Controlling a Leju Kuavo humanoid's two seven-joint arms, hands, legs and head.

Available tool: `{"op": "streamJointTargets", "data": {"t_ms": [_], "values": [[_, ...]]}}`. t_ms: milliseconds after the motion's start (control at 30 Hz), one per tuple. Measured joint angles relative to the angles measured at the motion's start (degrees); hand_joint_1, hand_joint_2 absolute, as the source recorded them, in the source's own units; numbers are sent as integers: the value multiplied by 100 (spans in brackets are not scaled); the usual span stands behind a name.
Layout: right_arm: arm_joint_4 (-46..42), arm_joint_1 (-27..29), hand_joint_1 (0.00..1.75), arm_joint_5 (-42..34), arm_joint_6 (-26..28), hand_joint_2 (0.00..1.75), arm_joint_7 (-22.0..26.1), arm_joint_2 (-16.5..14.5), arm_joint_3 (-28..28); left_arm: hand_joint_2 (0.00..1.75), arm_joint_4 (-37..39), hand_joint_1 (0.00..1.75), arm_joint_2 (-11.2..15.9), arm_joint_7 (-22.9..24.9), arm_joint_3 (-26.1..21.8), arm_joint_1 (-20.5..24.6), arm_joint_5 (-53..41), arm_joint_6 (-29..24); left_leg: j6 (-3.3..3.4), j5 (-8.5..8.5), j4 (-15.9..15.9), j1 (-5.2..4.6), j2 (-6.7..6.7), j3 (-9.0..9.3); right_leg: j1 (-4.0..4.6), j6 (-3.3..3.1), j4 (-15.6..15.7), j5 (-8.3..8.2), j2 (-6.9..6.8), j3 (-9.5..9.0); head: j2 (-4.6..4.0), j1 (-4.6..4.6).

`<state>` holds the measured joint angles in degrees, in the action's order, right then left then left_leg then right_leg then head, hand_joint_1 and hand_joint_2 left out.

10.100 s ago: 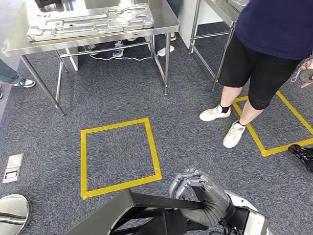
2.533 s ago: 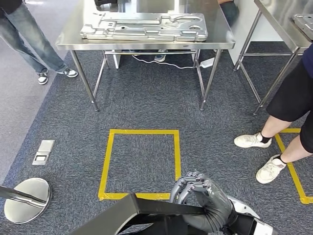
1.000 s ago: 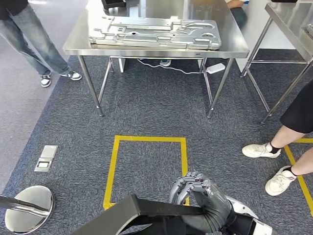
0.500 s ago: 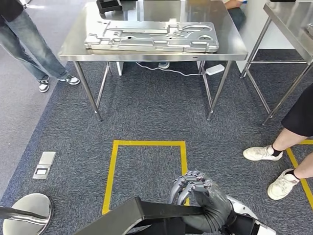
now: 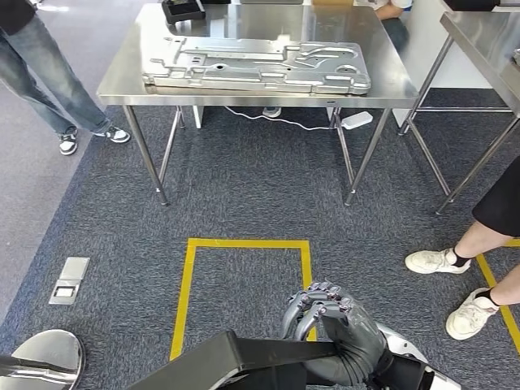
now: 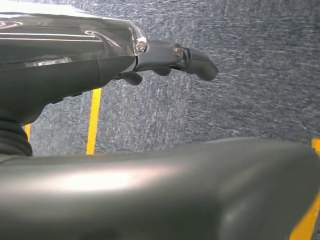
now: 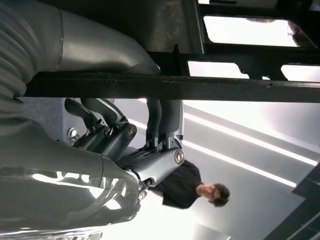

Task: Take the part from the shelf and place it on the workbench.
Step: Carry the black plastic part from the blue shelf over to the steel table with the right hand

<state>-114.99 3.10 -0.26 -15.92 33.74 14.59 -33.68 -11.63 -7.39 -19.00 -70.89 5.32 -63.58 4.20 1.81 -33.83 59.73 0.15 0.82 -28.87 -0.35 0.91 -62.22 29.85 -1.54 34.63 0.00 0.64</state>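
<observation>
Low at the near edge of the head view, the right hand (image 5: 334,325) curls its fingers (image 7: 113,132) around a bar of the black part (image 5: 245,357); the left hand (image 6: 113,55) is clear of the part; ahead, beyond a yellow tape square (image 5: 245,292), stands the steel workbench (image 5: 123,81) bearing a metal panel (image 5: 257,65); a person's legs (image 5: 465,244) stand to the right.

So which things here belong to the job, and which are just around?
Job:
- black part, gripped by right hand
- left hand
- workbench ahead

Just around:
- metal panel on the workbench
- yellow tape square
- floor socket
- bystanders' shoes
</observation>
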Motion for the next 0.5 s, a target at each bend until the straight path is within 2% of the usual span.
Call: {"op": "streamJointTargets", "data": {"t_ms": [67,167,200,267,300,333,367,400,433,467,500], "values": [[-2,-5,175,0,0,175,-1,-1,2,175,2,0,-4,2,1,5,0,0,-53,-34,-20,-10,44,12,36,-48,146,50,-16,-42,0,-2],[-18,-5,175,0,-1,175,1,-7,3,175,2,0,-5,0,2,26,0,0,-146,-124,38,-11,65,31,-23,-103,239,84,66,-111,0,3],[-25,-9,175,0,-1,175,1,-11,3,175,2,0,-5,-1,3,35,0,0,-186,-226,242,-5,40,-58,-52,-124,264,93,81,-146,0,7],[-31,-10,175,0,-1,175,1,-18,3,175,2,0,-2,-1,3,37,0,0,-250,-488,954,23,-1,-465,-75,-154,276,135,117,-194,0,14],[-30,-6,175,0,-1,175,1,-20,3,175,2,0,1,-1,3,28,0,0,-273,-572,1308,37,-7,-701,-81,-155,276,161,146,-219,0,14],[-29,-2,175,0,-1,175,1,-21,2,175,2,0,2,0,3,15,0,0,-288,-555,1509,49,-9,-871,-87,-147,275,191,182,-254,0,13],[-29,0,175,0,-1,175,1,-21,2,175,2,0,2,1,3,3,0,0,-296,-420,1502,58,-11,-941,-94,-133,275,225,218,-302,0,13],[-28,0,175,0,-1,175,1,-21,2,175,2,0,2,1,3,-4,0,0,-299,-180,1282,67,-20,-908,-104,-116,275,264,252,-364,0,14],[-28,0,175,0,-1,175,1,-22,2,175,2,0,2,1,3,-9,0,0,-299,98,930,77,-50,-806,-113,-93,276,307,282,-426,0,14],[-28,-4,175,0,-2,175,1,-22,2,175,2,0,2,1,4,-11,0,0,-293,303,608,78,-104,-694,-113,-64,276,349,311,-479,0,15],[-28,-7,175,0,-2,175,1,-25,2,175,2,0,3,2,5,-11,0,0,-278,398,338,78,-151,-590,-112,-33,274,381,338,-507,0,15]]}}
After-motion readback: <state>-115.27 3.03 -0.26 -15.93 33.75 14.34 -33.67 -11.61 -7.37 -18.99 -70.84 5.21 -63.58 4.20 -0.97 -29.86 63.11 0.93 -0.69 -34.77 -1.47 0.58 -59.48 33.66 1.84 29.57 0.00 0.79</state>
